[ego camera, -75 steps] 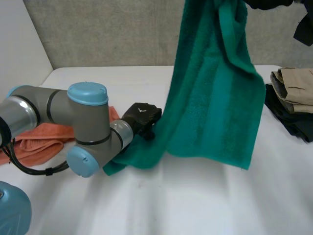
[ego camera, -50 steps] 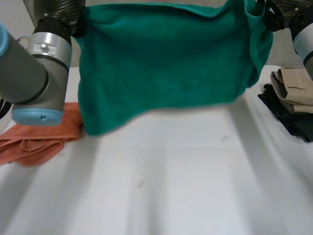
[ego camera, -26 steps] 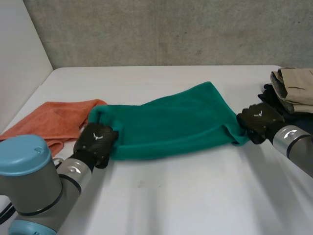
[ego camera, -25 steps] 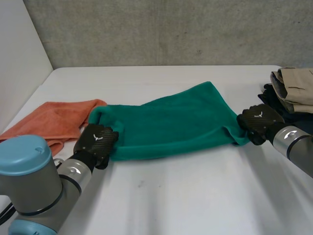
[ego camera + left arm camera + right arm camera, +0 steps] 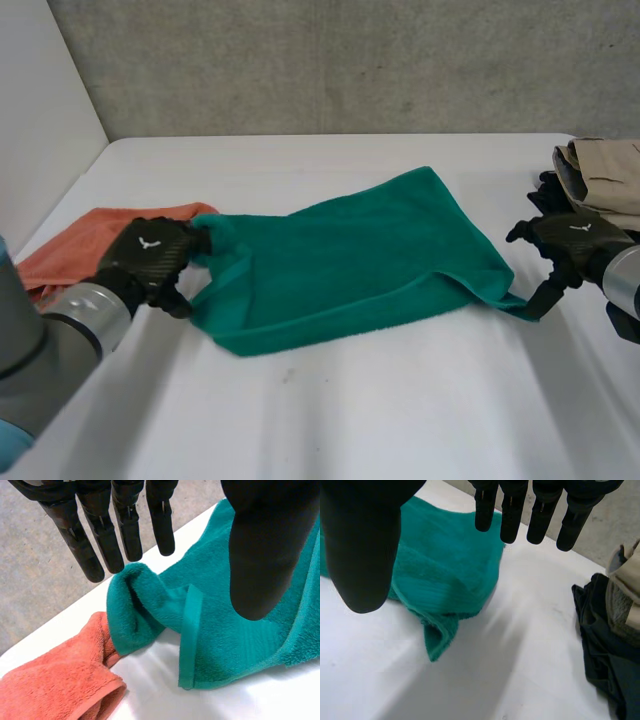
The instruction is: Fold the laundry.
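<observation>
A green towel (image 5: pixel 350 255) lies folded in half on the white table (image 5: pixel 400 410), its fold along the far side. My left hand (image 5: pixel 150 262) hovers just off the towel's left end, open, holding nothing. In the left wrist view its fingers (image 5: pixel 100 540) are straight above the towel's bunched left corner (image 5: pixel 132 600). My right hand (image 5: pixel 565 243) is open just past the towel's right end, beside a corner tip (image 5: pixel 512 300) that sticks out. In the right wrist view the straight fingers (image 5: pixel 512 510) and thumb stand apart above the green towel (image 5: pixel 440 575).
An orange towel (image 5: pixel 75 255) lies crumpled at the table's left, touching the green towel's corner (image 5: pixel 55 685). A stack of dark (image 5: pixel 548 190) and beige clothes (image 5: pixel 605 175) sits at the right edge, close behind my right hand (image 5: pixel 605 655).
Both hands have let go of the green towel's ends and drawn outward, fingers now spread. The towel has settled flat on the table, its right corner tip trailing outward.
</observation>
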`<control>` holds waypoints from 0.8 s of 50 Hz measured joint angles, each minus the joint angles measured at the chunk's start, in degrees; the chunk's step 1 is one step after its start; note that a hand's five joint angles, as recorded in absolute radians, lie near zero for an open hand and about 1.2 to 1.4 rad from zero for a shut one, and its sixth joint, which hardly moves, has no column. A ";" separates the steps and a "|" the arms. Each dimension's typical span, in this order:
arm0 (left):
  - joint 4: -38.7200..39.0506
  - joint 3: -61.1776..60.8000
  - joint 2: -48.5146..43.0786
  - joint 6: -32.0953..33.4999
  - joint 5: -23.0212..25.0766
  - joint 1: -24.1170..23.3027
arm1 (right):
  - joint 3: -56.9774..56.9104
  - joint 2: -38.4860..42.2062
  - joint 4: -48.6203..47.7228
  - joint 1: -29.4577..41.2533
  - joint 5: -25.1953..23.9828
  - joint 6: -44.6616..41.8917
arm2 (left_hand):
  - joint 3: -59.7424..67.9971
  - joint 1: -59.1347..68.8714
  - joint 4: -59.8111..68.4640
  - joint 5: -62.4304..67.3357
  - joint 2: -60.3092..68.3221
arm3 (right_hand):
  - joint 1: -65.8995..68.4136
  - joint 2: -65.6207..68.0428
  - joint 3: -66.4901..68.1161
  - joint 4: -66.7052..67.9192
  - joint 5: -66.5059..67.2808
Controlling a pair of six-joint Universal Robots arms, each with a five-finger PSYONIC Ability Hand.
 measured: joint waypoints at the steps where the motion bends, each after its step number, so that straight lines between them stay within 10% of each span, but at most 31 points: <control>1: -0.83 0.26 0.32 -0.08 0.83 0.80 | 0.25 -0.71 0.33 0.19 0.03 -0.33 | -0.34 -0.05 -0.29 -0.27 -0.16 | 0.00 0.00 0.00 0.00 -0.01; 28: -3.17 0.23 -9.51 14.65 19.81 11.04 | 15.41 4.31 -28.96 11.39 13.26 -4.78 | -0.43 -0.05 -0.56 -0.65 -0.16 | 8.53 8.57 10.31 9.79 11.93; 40: 0.60 0.75 -14.06 14.04 18.63 6.43 | 13.04 11.56 -38.23 9.77 12.83 -11.15 | 0.86 1.17 1.34 1.87 1.02 | 43.96 47.01 48.36 48.07 49.20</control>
